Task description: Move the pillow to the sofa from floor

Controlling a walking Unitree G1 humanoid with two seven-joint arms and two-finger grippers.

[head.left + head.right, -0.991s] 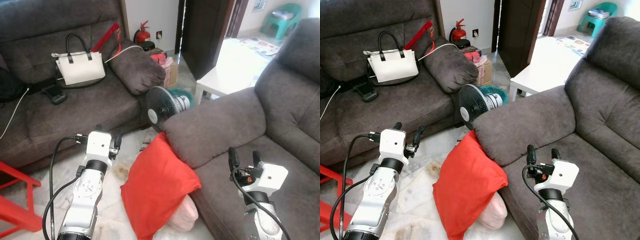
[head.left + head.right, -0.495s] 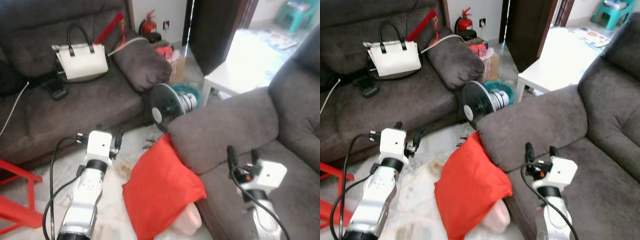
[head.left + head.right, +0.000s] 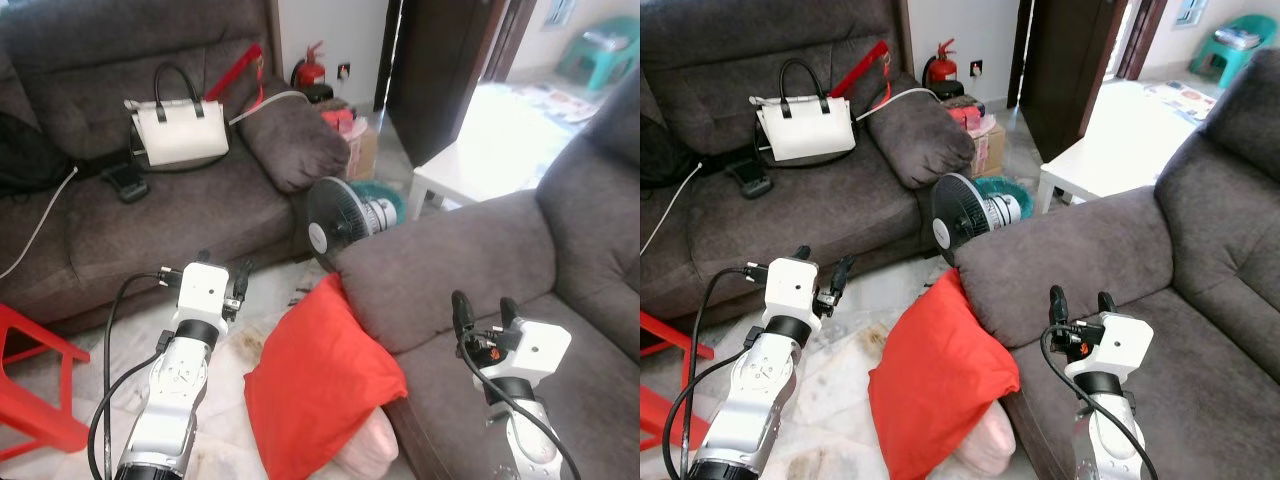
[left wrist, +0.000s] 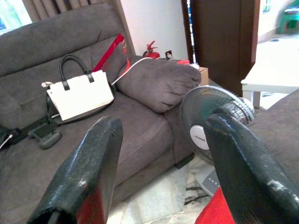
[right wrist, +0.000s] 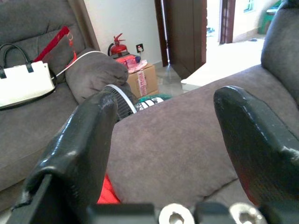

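Note:
A red pillow (image 3: 318, 385) stands tilted on the floor, leaning against the front of the grey sofa's armrest (image 3: 440, 265), with a pink cushion (image 3: 368, 447) under its lower corner. My left gripper (image 3: 221, 270) is open, held above the floor to the left of the pillow and apart from it. My right gripper (image 3: 482, 308) is open over the right sofa's seat (image 3: 1185, 375), to the right of the pillow. In the left wrist view the fingers (image 4: 88, 172) frame the far sofa and a corner of the red pillow (image 4: 217, 212).
A second grey sofa (image 3: 150, 220) at the left holds a white handbag (image 3: 180, 132) and cables. A standing fan (image 3: 340, 215) sits between the sofas, just behind the pillow. A red stool (image 3: 35, 385) stands at the left edge; a white table (image 3: 470, 165) is behind the armrest.
The camera has shifted, so the whole scene sits a little differently. Both grippers stay open in the same places relative to the pillow, which has not moved.

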